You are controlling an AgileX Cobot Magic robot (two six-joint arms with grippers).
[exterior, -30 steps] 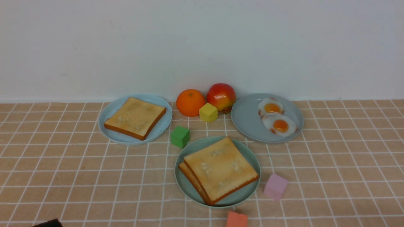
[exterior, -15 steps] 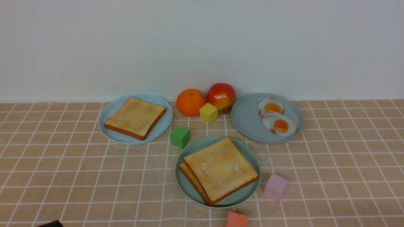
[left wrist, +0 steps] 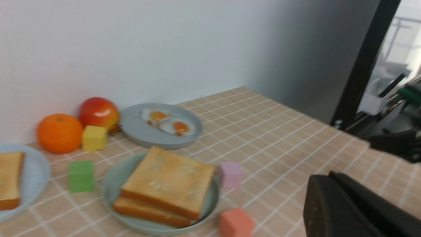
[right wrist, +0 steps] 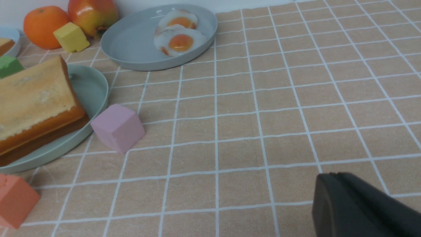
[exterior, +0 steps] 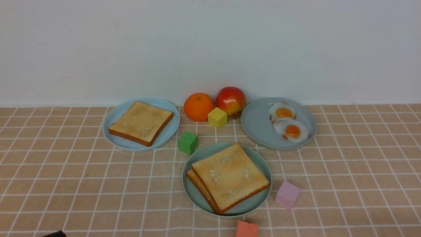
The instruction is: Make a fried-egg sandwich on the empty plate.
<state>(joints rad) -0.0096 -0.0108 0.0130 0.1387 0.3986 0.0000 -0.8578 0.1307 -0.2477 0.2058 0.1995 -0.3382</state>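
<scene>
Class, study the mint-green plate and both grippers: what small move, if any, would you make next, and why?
Probably none beyond keeping both arms parked. Two toast slices already lie stacked on the mint-green plate; whether an egg sits between them cannot be seen. The left gripper and right gripper are shut, holding nothing, well away from the plate.

The fried-egg sandwich (exterior: 228, 177) shows as two square golden-brown toast slices with darker crusts, stacked flat and slightly offset so the lower slice peeks out at one edge – no egg shows between them. It lies on the mint-green plate (exterior: 196, 193), round with a shallow raised rim, filling most of it. In the wrist views the plate sits well apart from the left gripper (left wrist: 342, 204) and the right gripper (right wrist: 352, 204) – both closed, touching neither.
</scene>
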